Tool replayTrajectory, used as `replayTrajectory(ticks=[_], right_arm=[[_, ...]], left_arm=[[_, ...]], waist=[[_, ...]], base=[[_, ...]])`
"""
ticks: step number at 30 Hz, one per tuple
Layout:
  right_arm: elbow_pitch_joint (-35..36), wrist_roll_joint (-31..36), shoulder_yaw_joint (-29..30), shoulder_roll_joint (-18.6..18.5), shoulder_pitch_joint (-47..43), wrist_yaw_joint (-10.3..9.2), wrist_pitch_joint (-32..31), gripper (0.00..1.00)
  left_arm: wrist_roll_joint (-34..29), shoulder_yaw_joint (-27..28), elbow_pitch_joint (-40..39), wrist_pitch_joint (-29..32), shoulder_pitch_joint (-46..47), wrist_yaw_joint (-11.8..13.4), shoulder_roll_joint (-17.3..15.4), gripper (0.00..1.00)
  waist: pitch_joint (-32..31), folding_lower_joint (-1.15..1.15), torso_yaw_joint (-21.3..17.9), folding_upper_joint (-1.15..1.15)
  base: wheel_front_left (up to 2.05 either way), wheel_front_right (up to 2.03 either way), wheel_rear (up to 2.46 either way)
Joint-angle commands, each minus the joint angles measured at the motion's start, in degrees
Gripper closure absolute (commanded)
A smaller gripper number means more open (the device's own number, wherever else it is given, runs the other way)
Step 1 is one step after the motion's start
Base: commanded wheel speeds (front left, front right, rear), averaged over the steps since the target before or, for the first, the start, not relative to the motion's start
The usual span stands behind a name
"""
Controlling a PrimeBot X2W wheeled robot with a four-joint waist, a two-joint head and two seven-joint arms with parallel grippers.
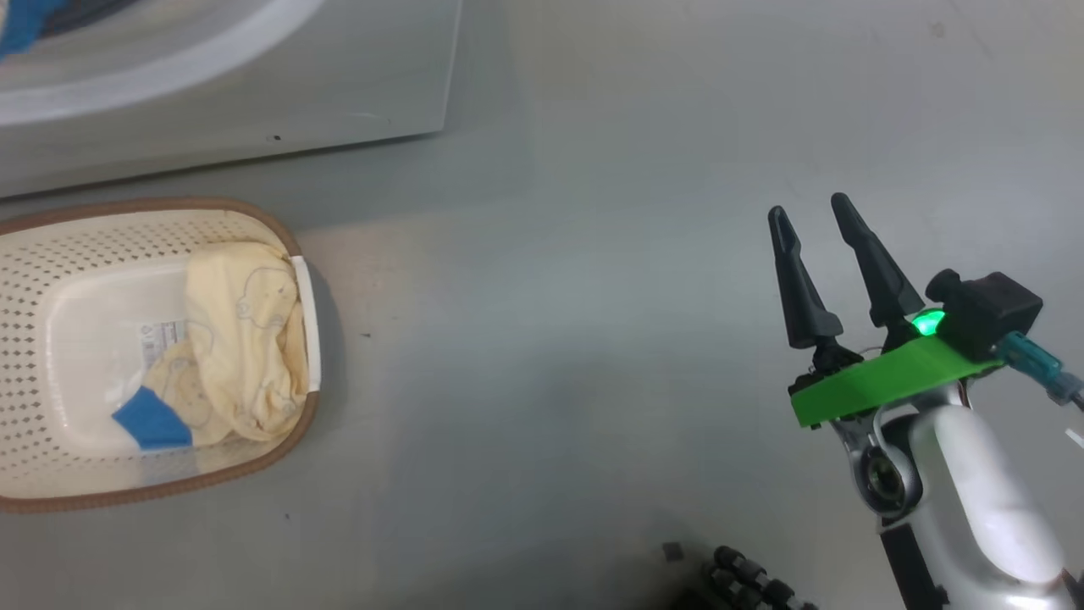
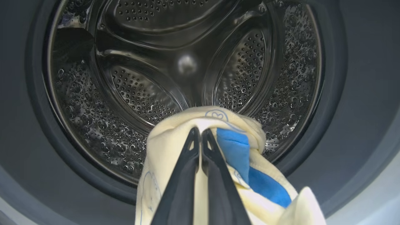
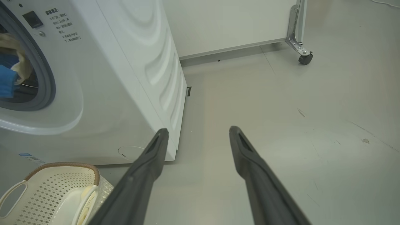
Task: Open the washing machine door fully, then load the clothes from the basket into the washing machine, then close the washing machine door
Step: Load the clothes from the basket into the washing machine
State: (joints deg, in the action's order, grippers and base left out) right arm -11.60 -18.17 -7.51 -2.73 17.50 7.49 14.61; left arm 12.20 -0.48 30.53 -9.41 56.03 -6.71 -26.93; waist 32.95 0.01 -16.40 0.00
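Now: left gripper (image 2: 200,132) clenched on yellow-blue garment (image 2: 165,143), drum (image 2: 187,62) at 12 o'clock beyond. Over floor, right gripper (image 1: 809,210) spread, empty; basket (image 1: 85,246) with more clothes (image 1: 246,339) at its 9 o'clock.

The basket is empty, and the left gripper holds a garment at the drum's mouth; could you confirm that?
Not empty: the head view shows clothes in the basket. The left gripper does hold a garment at the drum.

Head camera looks down on basket (image 1: 34,280) and floor (image 1: 593,254); left wrist peers close into the drum (image 2: 140,93); right wrist, low, shares basket and washer (image 3: 109,93) with head.
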Motion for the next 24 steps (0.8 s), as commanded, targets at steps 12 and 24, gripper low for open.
replayTrajectory(ticks=[12, 24], right_arm=[[4.17, -3.77, -3.46, -0.15, 1.93, 0.0, 0.39, 0.0], [4.7, -6.63, -5.66, -0.15, 2.65, 0.0, 0.39, 0.0]], left_arm=[[-0.98, -4.88, 3.76, 5.98, 20.57, -0.73, -11.73, 1.0], [-0.26, -13.04, 14.24, 6.72, 34.55, -0.77, -16.9, 1.0]], waist=[[9.13, -0.01, -7.17, 0.0], [12.69, -0.01, -11.54, 0.0]], base=[[0.0, 0.0, 0.0], [0.0, 0.0, 0.0]])
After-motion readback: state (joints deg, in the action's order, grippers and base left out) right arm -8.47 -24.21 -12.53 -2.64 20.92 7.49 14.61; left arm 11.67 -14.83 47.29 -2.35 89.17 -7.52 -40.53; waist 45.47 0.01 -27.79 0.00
